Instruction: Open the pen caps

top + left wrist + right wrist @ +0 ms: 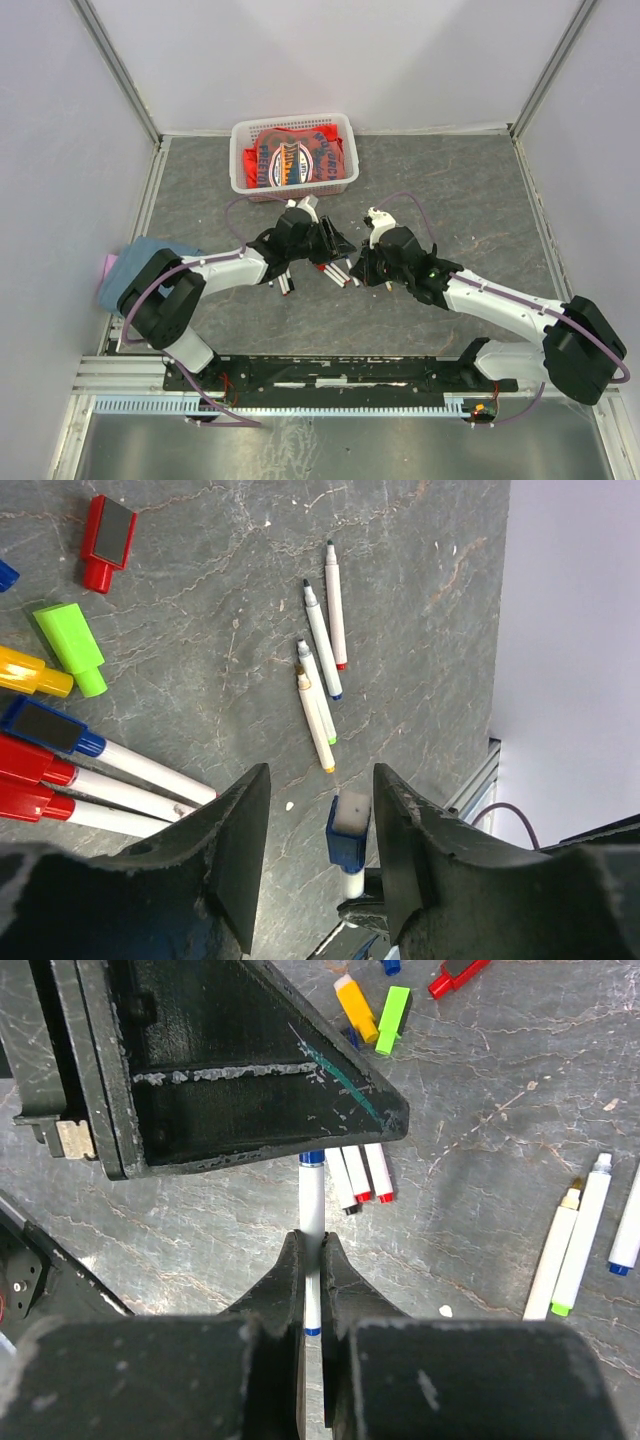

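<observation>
The right gripper (pixel 313 1247) was clamped tight on the white barrel of a pen (pixel 313 1200), holding it near the middle of the table (pixel 470 190). The pen's blue cap (pixel 346 840) stood between the fingers of the left gripper (pixel 320 815), whose jaws were apart. The cap sat close against the finger at 3 o'clock, with a clear gap on the 9 o'clock side.

In the left wrist view, four uncapped pens (pixel 322 645) lay side by side at about 12 o'clock from the cap. A loose red cap (pixel 108 538), green cap (pixel 70 645) and yellow cap (pixel 30 672) lay toward 10 o'clock. Three capped pens (pixel 140 765), one blue and two red, lay at 9 o'clock.

From above, a white basket (pixel 240 160) of red packets stood at 12 o'clock from the grippers, and a blue cloth (pixel 135 258) lay at 9 o'clock.
</observation>
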Controlling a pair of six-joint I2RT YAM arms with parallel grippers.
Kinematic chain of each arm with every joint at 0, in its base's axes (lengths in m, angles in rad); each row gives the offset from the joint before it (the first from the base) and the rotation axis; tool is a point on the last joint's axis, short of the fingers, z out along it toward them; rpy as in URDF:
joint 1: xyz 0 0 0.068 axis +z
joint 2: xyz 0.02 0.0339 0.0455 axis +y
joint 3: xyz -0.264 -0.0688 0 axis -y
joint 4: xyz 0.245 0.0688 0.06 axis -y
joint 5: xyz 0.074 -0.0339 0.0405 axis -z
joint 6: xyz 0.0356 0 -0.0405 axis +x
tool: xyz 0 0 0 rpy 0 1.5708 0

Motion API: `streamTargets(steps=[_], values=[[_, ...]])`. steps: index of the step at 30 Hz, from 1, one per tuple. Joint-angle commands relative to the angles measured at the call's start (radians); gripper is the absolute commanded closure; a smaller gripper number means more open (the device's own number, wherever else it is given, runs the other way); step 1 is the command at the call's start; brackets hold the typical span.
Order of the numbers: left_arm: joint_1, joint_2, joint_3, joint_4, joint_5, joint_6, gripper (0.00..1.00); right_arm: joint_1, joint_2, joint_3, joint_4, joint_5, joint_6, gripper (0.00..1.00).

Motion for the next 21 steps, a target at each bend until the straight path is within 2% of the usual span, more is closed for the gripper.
streamTargets(steps=[1,17,21], values=[[0.008,-0.045,-0.015,0.081,0.021,-0.06,0.5,0.004,-0.003,0.002,0.064,-0.024,0.017,0.99],[0.026,-0.076,-0.047,0.102,0.009,-0.078,0.68,-0.005,0.028,-0.014,0.087,-0.046,0.023,0.99],[0.026,-0.073,-0.047,0.108,0.01,-0.077,0.79,-0.011,0.039,-0.016,0.093,-0.055,0.025,0.99]])
